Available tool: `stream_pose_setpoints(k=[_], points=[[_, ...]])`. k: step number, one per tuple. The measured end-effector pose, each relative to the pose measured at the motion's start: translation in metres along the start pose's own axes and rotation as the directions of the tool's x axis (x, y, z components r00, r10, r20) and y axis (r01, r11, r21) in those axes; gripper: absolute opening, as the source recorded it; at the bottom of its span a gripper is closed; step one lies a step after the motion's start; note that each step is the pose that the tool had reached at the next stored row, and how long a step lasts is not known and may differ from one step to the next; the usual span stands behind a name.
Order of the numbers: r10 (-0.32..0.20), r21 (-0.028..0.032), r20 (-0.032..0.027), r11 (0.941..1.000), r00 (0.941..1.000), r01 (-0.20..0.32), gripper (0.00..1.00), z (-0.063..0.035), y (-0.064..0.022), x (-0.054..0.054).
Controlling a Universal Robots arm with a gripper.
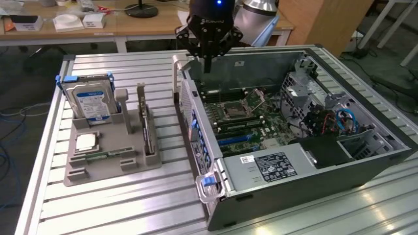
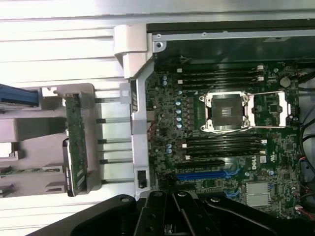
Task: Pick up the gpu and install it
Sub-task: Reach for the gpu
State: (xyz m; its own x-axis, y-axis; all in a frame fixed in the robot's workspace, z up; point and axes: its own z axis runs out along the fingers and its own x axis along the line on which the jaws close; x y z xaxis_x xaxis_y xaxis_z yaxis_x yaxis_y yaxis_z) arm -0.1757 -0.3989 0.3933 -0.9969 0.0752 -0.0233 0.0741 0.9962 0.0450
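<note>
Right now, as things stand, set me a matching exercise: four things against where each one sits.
1 gpu
2 hard drive
3 gripper
4 processor socket

a inside the case
b shut, above the case
c on edge in the grey holder, nearest the case
d upright in the grey holder, blue label

Pairs: 1-c, 2-d, 3-b, 4-a
</note>
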Motion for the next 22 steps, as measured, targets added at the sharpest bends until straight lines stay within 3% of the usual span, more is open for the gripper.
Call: stream_pose_setpoints(k=[22], points=[[0.000,0.0000,0.0000,1.0000,1.0000,0.000,0.10,-0.0017,-0.0065,0.088]])
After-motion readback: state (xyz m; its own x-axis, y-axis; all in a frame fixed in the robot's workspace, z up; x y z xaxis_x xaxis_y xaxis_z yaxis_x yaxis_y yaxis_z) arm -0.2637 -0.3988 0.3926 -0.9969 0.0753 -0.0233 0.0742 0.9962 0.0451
